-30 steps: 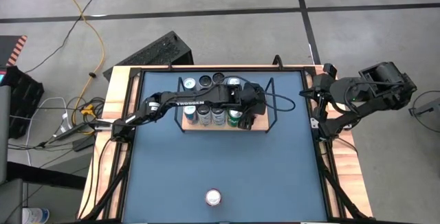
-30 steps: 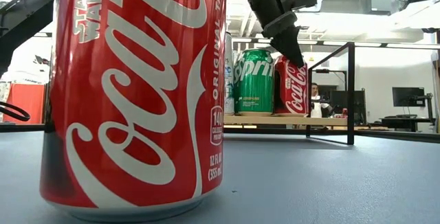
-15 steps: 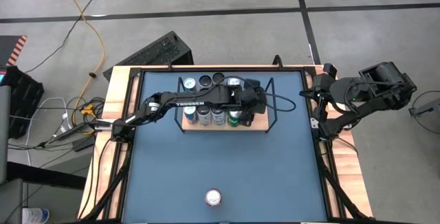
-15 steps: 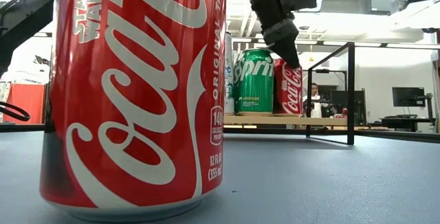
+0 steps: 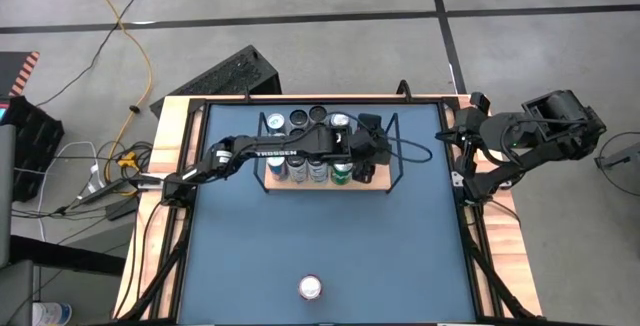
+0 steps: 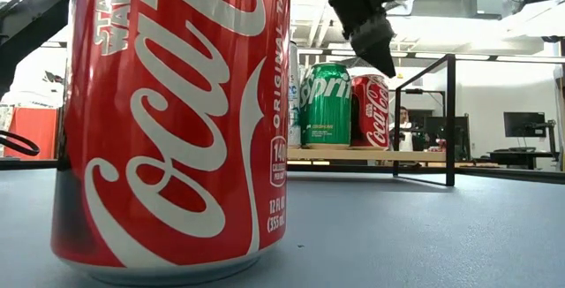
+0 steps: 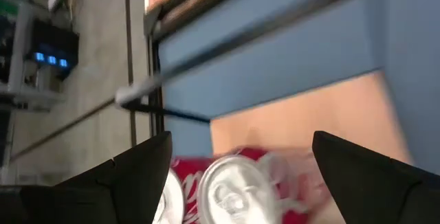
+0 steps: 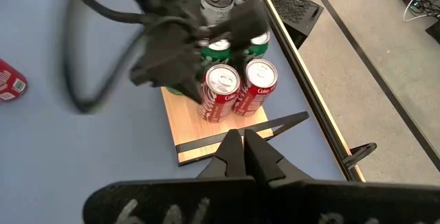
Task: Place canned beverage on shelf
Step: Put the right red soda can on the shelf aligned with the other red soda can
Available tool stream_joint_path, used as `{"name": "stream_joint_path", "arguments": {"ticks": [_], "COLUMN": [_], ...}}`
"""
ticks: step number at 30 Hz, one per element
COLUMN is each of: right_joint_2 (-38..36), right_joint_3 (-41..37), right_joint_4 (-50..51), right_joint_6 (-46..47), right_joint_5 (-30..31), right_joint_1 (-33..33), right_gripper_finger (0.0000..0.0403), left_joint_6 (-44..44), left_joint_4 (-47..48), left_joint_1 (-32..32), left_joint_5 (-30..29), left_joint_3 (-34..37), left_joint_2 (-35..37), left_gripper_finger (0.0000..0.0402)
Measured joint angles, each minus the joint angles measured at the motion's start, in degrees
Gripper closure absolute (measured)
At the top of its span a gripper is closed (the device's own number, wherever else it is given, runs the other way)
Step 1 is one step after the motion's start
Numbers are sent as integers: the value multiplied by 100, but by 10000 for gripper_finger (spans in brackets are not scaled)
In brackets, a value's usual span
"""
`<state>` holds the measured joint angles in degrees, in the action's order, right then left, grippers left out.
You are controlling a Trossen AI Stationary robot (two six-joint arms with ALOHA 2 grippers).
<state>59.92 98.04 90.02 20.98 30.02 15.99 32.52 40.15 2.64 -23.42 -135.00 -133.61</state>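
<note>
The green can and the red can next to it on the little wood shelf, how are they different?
The green can says Sprite, while the red can beside it says Coca-Cola. The green can stands fully in view; the red can's top is partly hidden behind the left gripper's open fingers. Both stand upright on the shelf, and they look the same size.

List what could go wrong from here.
1. The left tool is open above the red Coca-Cola cans at the shelf end; drifting sideways as it lifts could topple one.
2. Those cans stand close to the green cans, so one tipping may knock its neighbours.
</note>
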Motion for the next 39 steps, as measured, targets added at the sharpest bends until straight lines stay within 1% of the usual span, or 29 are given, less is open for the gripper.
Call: {"name": "stream_joint_path", "arguments": {"ticks": [2, 4, 6, 8, 11, 13, 14, 16, 18, 21, 25, 27, 29, 31, 35, 39], "right_joint_2": [-4, -11, -36, -49, -50, -66, -69, -76, -74, -81, 28, 138, 242, 359, 742, 1181], "right_joint_3": [2, 2, 2, 2, 2, 2, 2, 2, -39, -394, -1022, -1335, -1603, -1773, -1950, -1958], "right_joint_4": [0, -1, -1, 0, 0, 0, -2, 1, -94, -672, -1377, -1737, -2031, -2296, -2671, -3039], "right_joint_6": [-5, -23, -24, -27, -44, -44, -45, -44, -42, -148, -815, -1331, -1785, -2134, -2691, -3260], "right_joint_5": [0, -2, -9, -12, -9, -9, -8, -3, 3, 8, 25, 13, -67, -294, -701, -1063], "right_joint_1": [0, 2, 2, 2, 2, 2, 1, 0, 0, 0, -33, -138, -228, -395, -846, -1337], "right_gripper_finger": [403, 403, 403, 403, 403, 403, 403, 403, 403, 403, 402, 397, 380, 352, 269, 187], "left_joint_6": [-17, -123, -243, -652, -2065, -3187, -3702, -4348, -4570, -4770, -5332, -5574, -5744, -5889, -6102, -6309], "left_joint_4": [78, 397, 969, 1548, 2119, 2286, 2325, 2378, 2415, 2480, 2452, 2457, 2463, 2465, 2541, 2714], "left_joint_1": [-153, -344, -577, -855, -1255, -1502, -1626, -1917, -2221, -2574, -2870, -2993, -3112, -3209, -3332, -3460], "left_joint_5": [14, 24, 68, 237, 673, 1033, 1112, 989, 669, 363, 7, -136, -167, -172, -167, -273], "left_joint_3": [0, 0, 0, 0, 0, 0, 0, 0, 15, 28, 15, 21, 22, 22, 22, 22], "left_joint_2": [158, 402, 686, 990, 1460, 1735, 1845, 1931, 1914, 1885, 1880, 1866, 1865, 1866, 1866, 1866], "left_gripper_finger": [65, 65, 65, 65, 65, 65, 65, 65, 65, 65, 65, 65, 65, 65, 65, 65]}}
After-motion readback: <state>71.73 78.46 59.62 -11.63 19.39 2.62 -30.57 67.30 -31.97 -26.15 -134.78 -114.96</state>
